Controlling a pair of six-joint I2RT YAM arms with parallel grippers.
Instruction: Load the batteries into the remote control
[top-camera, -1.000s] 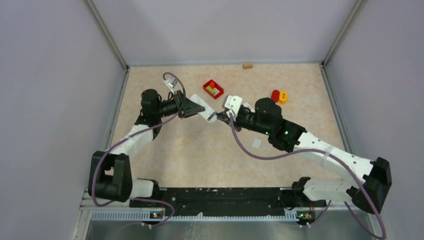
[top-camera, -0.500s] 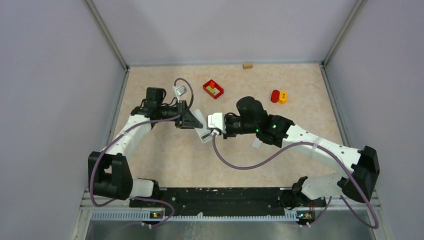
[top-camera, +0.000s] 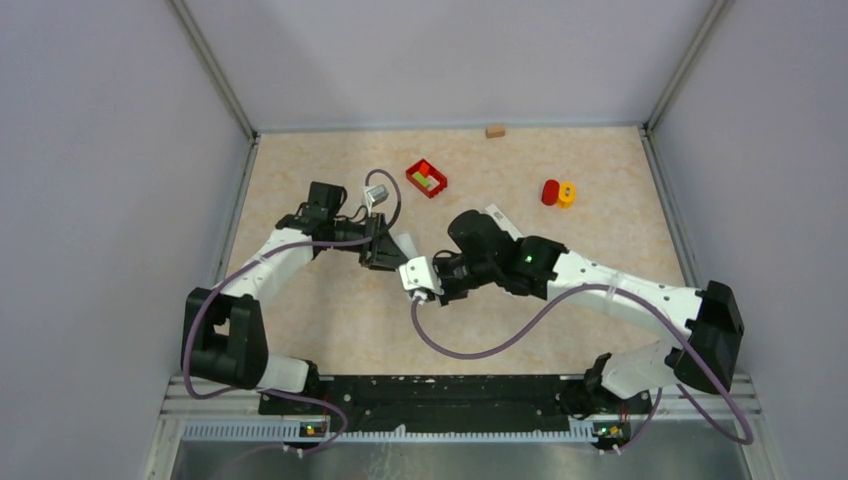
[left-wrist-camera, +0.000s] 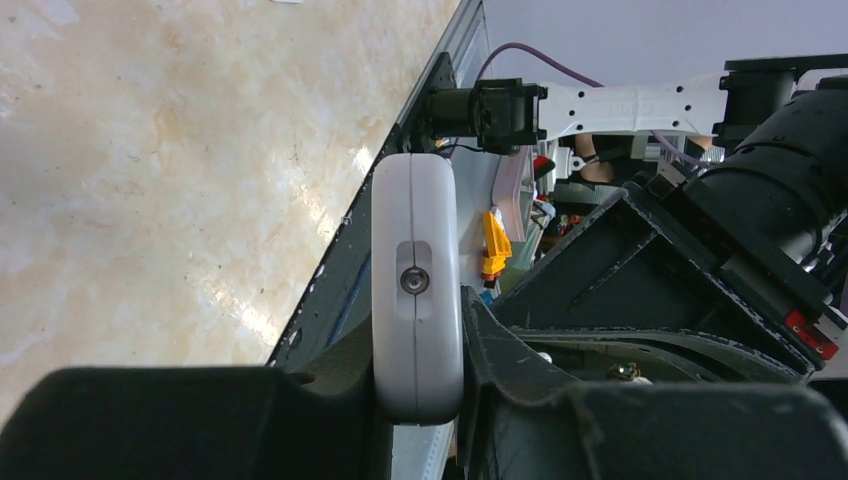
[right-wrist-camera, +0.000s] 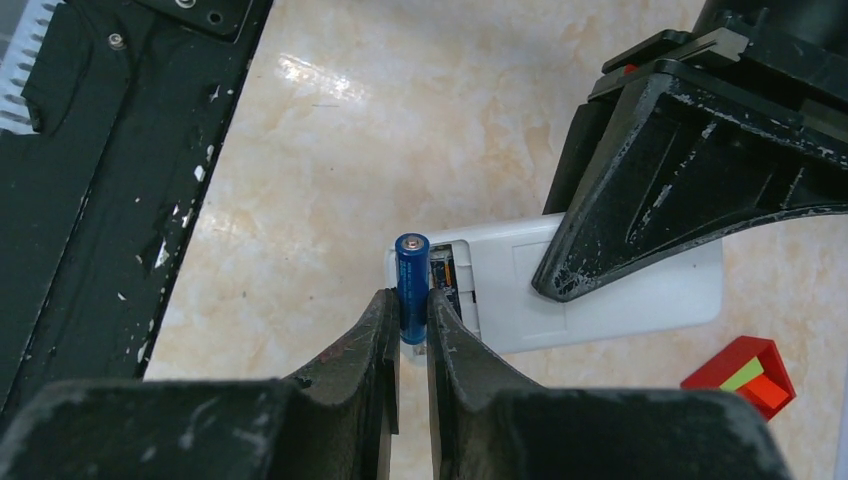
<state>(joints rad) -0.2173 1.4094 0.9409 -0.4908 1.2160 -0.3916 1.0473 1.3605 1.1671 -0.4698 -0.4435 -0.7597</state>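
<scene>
The step in hand looks to be seating a cell in the remote, and both claws are already loaded. The right gripper (right-wrist-camera: 410, 305) is clamped on a small blue cylindrical battery (right-wrist-camera: 411, 268), its black fingers pinching the lower half so the metal end cap stands clear above them. The left gripper (left-wrist-camera: 415, 345) is closed on the broad faces of a flat white plastic remote control (right-wrist-camera: 610, 290), holding it over the middle of the marbled beige bench (top-camera: 600, 180), somewhat toward the left edge and nearer than the red tray (top-camera: 426, 178).

The battery stands just beside the open battery bay (right-wrist-camera: 447, 275) at the remote's near end. To do this well, the right arm should line the cell's axis up with the slot, press the spring end in first, then tip the other end down. The fingers should let go only once it sits flush, while the left arm holds rigid against the push. Something dark with an orange fleck lies in the bay; I cannot tell whether it is a cell or contacts.

Edge-on in the left wrist view, the remote is rounded and seamed down its middle, with a small round lens recessed in its end.
</scene>
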